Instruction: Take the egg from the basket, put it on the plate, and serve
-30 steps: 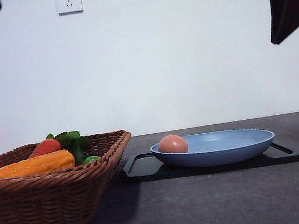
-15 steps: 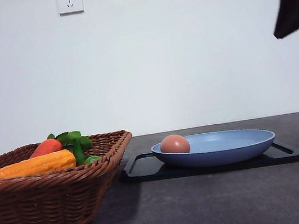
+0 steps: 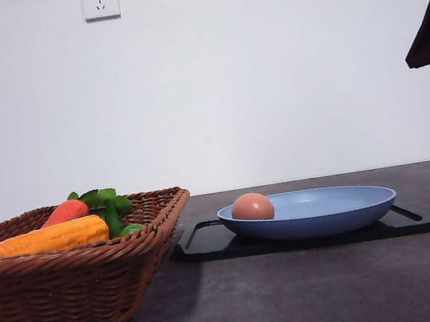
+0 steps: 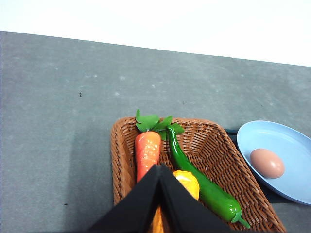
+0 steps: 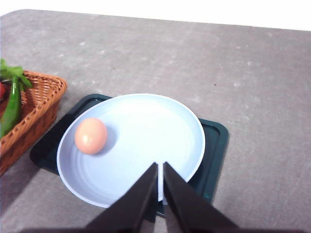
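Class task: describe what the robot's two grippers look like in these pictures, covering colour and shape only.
Both are plain black. The left gripper has two flat, wedge-shaped jaws tapering to a point. The right gripper has the same tapered black jaws; in the front view it appears as a dark angular shape. No cables or markings are visible.

Right arm (image 3: 429,11), front view: matte black angular housing, wedge-shaped with a pointed lower tip; a small pale grey patch at its upper edge. No cables or screws discernible.

Left gripper (image 4: 159,171), left wrist view: two plain black fingers (image 4: 138,204), flat-sided, tapering to a shared point over the basket (image 4: 214,150). Matte, unmarked.

Right gripper (image 5: 160,167), right wrist view: two black fingers (image 5: 133,206), same tapered flat shape, smooth, with a thin pale slit between them above the plate (image 5: 146,121).
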